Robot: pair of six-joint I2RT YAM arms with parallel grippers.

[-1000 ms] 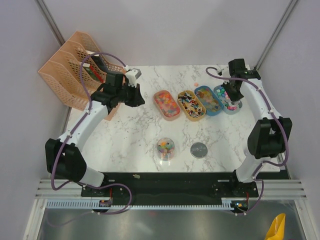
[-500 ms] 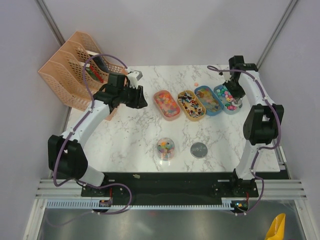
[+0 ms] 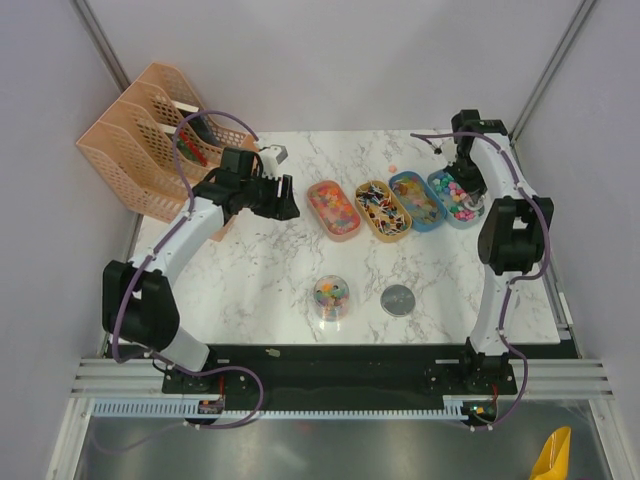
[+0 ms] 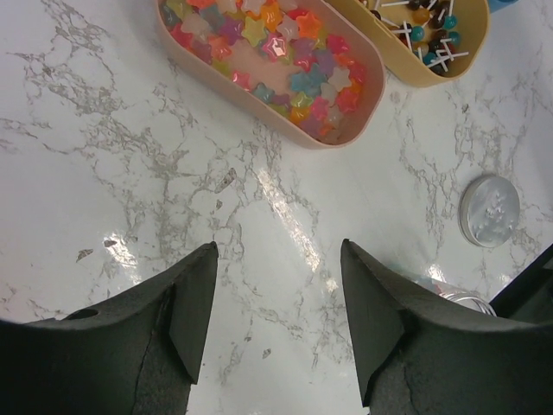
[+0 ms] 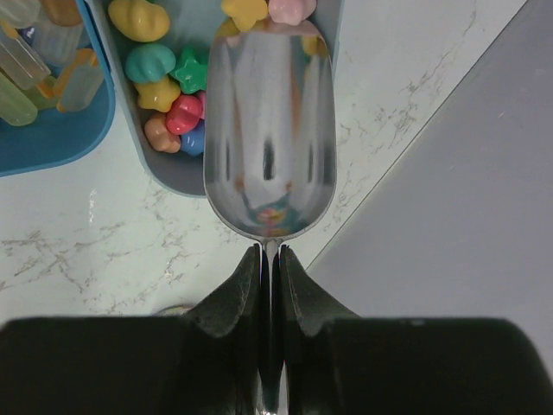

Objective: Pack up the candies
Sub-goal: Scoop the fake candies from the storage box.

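Four oval trays of candies stand in a row: star candies (image 4: 276, 52) in the pink tray (image 3: 334, 209), dark stick pieces in the tan tray (image 3: 383, 210), then a blue tray (image 3: 418, 200) and a grey-blue tray (image 3: 456, 197). My left gripper (image 4: 278, 246) hovers open over bare marble just left of the pink tray, with nothing between its fingers. My right gripper (image 5: 269, 251) is shut on the handle of a metal scoop (image 5: 268, 130). The scoop's bowl reaches over the grey-blue tray's round candies (image 5: 164, 95). A clear jar (image 3: 330, 297) holds some candies, and its grey lid (image 3: 398, 299) lies beside it.
Peach file holders (image 3: 150, 135) stand at the back left, close behind the left arm. One loose pink candy (image 3: 393, 167) lies on the marble behind the trays. The table's right edge (image 5: 415, 138) runs just beyond the grey-blue tray.
The left gripper has opened and come down a little. The right arm has come down and turned, keeping the scoop over the grey-blue tray.
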